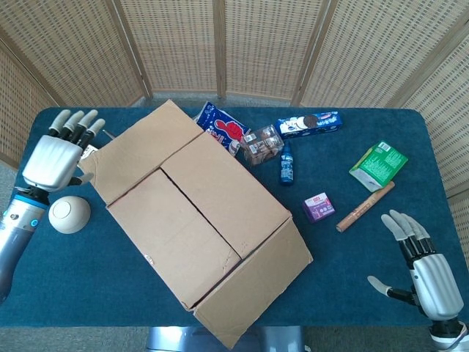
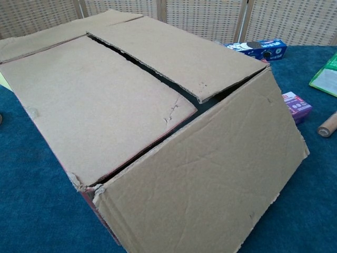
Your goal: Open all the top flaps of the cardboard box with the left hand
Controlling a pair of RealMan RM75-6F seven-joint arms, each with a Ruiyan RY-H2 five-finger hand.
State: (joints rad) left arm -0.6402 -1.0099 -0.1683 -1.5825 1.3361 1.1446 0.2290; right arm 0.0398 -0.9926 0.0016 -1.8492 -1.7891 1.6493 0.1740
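Observation:
The cardboard box (image 1: 196, 220) lies across the middle of the blue table, filling most of the chest view (image 2: 158, 121). Its far-left flap (image 1: 143, 147) is folded outward and lies nearly flat. The near-right flap (image 1: 256, 282) hangs open toward the table's front. The two inner flaps (image 1: 176, 227) (image 1: 223, 187) lie flat and closed, with a dark seam between them. My left hand (image 1: 53, 158) hovers left of the far-left flap, fingers spread, holding nothing. My right hand (image 1: 425, 268) hovers open at the front right corner. Neither hand shows in the chest view.
A cream ball (image 1: 69, 214) sits by my left wrist. Behind the box lie a blue snack bag (image 1: 220, 126), a clear biscuit pack (image 1: 261, 144), a cookie box (image 1: 308, 124) and a small bottle (image 1: 286, 164). To the right are a purple box (image 1: 318, 207), a wooden stick (image 1: 365, 207) and a green packet (image 1: 377, 165).

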